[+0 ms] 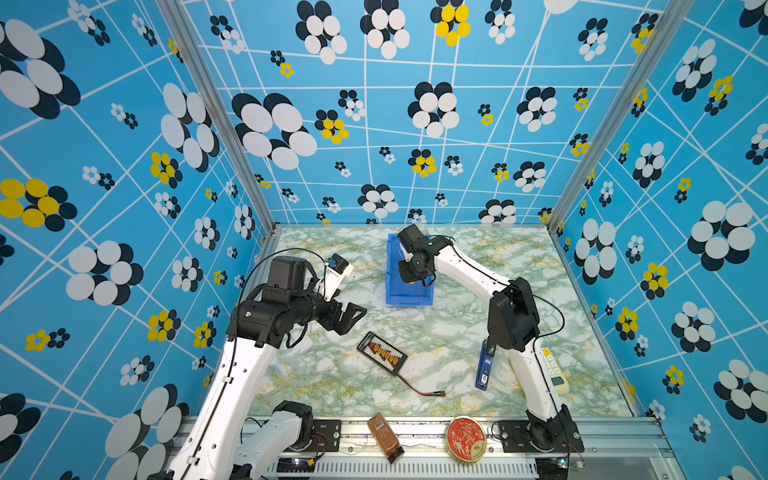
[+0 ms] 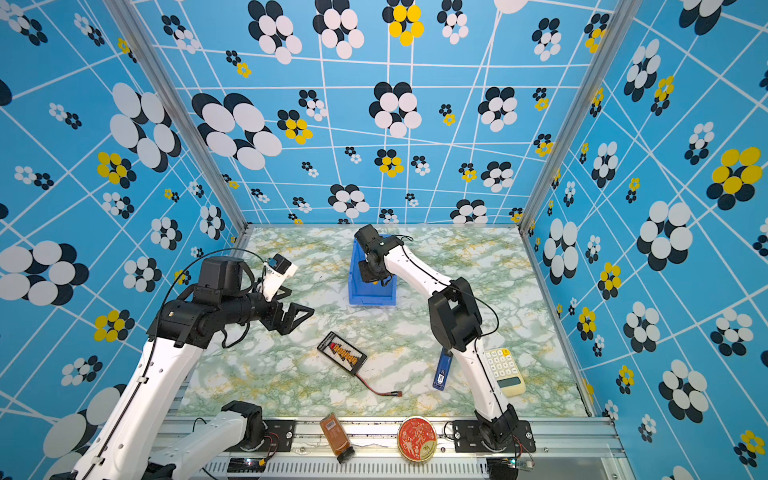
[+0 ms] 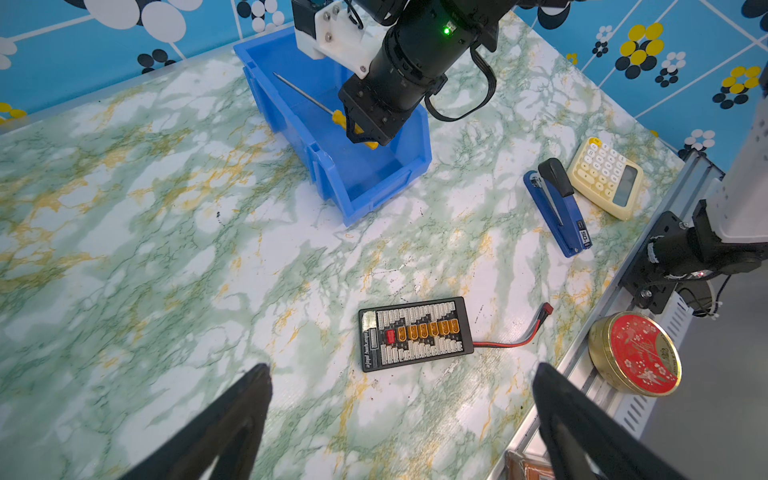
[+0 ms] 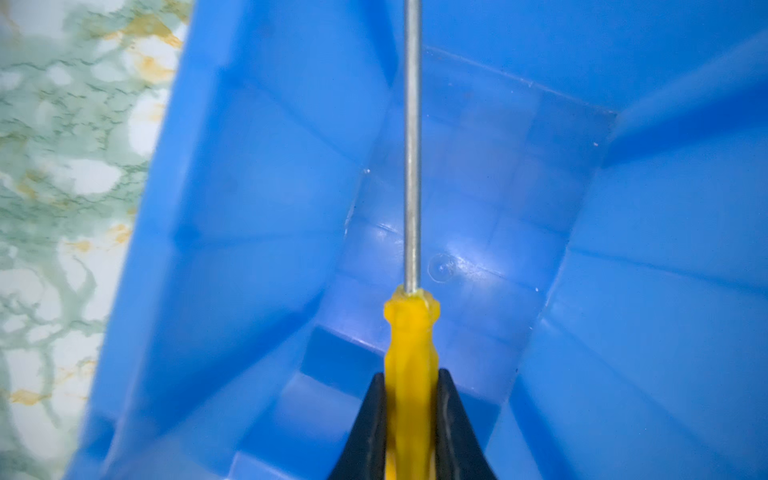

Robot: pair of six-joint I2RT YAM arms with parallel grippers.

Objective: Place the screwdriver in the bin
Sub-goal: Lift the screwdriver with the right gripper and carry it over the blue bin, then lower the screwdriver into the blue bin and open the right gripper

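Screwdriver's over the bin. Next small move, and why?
Likely open the right end effector to release: it grips the screwdriver by its yellow handle, and handle and shaft both appear to lie within the walls of the blue bin.

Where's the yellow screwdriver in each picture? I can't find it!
Top view: screwdriver, a yellow speck over the blue bin.
Top view: the same yellow speck.
Left wrist: screwdriver upper middle, slanting over the bin.
Right wrist: screwdriver centre, pinched by the right claw.
Shared landmark: the blue bin.
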